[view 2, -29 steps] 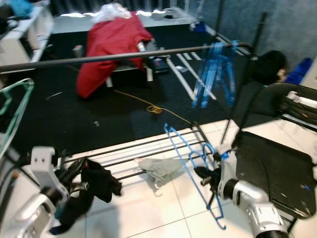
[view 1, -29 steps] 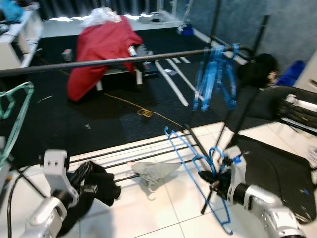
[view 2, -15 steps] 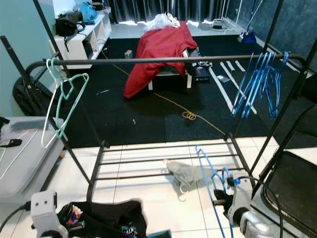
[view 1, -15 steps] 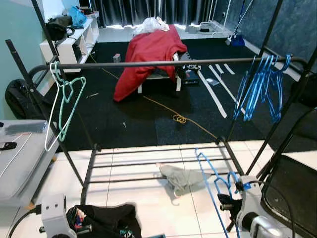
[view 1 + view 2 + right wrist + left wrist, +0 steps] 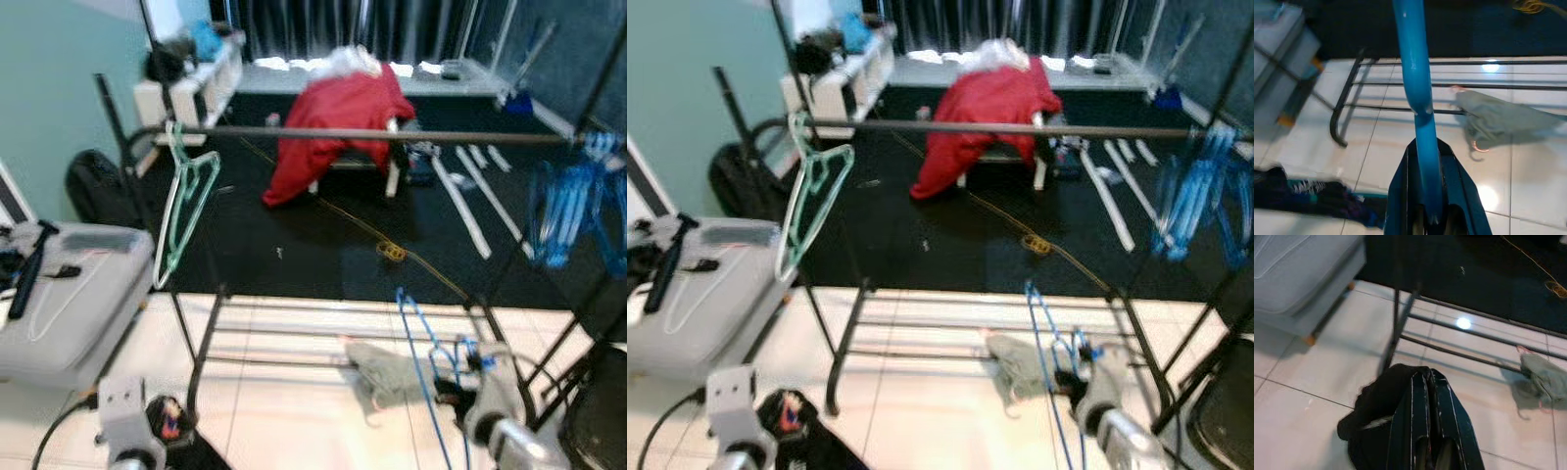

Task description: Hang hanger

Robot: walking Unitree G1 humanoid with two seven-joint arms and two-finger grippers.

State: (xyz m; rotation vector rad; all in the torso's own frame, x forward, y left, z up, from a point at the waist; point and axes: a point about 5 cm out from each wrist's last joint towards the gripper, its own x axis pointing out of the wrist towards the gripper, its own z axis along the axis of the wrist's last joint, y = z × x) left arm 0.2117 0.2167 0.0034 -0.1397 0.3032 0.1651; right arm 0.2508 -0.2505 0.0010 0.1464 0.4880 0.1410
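- A grey padded ottoman sits at the far left on the white tile, with a dark tool lying on its top.
- The left gripper hangs low near the floor, its two black fingers closed on a black garment that hangs from them.
- A mint-green hanger hangs from the left end of the clothes-rack rail, which runs dark and level across the scene.
- Beyond the rail, a red cloth is draped over a low piece of furniture on the black carpet, with a yellow cord trailing across it.
- A grey-green cloth lies crumpled on the lower bars of the rack.
- The right gripper is closed on the blue hanger, the task's thing, whose plastic runs up between the fingers; in the head views it stands low, in front of the rack's right side, well below the rail.
- A cluster of blue hangers hangs at the rail's right end; blur there makes their number hard to tell.
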